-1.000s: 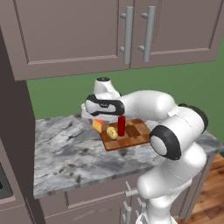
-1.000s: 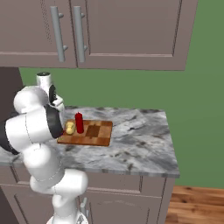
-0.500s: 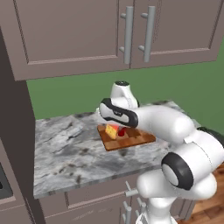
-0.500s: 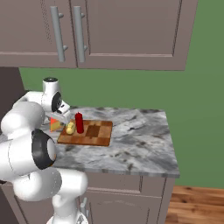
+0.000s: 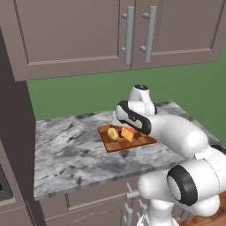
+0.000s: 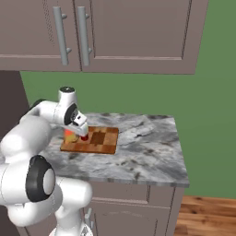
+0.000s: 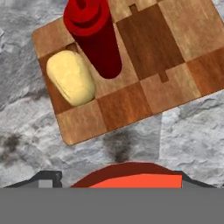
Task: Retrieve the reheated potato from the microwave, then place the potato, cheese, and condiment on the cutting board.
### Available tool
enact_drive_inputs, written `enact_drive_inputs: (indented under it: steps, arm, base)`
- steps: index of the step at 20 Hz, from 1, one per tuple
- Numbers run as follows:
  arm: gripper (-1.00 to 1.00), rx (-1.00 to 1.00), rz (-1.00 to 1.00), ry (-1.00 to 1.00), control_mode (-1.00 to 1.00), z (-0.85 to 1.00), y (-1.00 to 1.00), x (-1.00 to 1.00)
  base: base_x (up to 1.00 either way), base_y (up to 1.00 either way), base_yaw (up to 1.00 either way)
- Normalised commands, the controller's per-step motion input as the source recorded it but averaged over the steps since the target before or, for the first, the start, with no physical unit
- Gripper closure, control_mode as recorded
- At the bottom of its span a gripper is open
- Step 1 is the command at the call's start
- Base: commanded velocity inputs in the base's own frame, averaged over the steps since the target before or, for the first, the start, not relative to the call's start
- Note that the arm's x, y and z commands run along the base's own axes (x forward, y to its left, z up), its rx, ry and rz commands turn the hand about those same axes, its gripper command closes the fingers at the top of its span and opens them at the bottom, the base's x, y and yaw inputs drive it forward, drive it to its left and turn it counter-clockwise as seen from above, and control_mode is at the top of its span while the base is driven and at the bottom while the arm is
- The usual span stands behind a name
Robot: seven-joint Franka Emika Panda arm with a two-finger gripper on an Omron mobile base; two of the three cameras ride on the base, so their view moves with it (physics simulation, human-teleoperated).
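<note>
Grey-veined marble counter (image 5: 70,150) runs below the hand, ending at a square right edge (image 6: 179,156). Under it sit taupe base cabinets (image 6: 133,212) with metal pulls. Above the hand hang taupe wall cabinets (image 5: 79,35) with two vertical bar handles (image 5: 139,33). Behind is a green wall (image 6: 203,101). A wood floor (image 6: 207,216) shows low to the right. Light is even and soft.

A grey marbled countertop (image 5: 70,150) spans the cabinet run beneath closed upper cupboards, its stone veined in dark and pale streaks. Directly on it lies a checkered wooden cutting board (image 7: 170,57), set toward the back wall with bare stone on every side. The board's long edge runs roughly parallel to the counter's front edge.
</note>
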Motion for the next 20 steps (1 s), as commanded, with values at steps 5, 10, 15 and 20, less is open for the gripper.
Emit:
enact_drive_inputs:
  steps: [5,10,15,20]
  arm:
    - [1.00,0.00,-0.09,0.05,-1.00,0.00,-0.63,0.17]
    - [1.00,0.00,-0.04,0.00,-1.00,-0.02,-0.59,0.33]
    - [1.00,0.00,0.00,-0.01,-1.00,-0.17,-0.46,0.45]
    - [1.00,0.00,0.00,-0.04,-1.00,-0.32,-0.19,0.57]
  base:
    - [0.00,0.00,0.00]
    - [0.00,0.00,0.00]
    - [0.00,0.00,0.00]
    - [0.00,0.00,0.00]
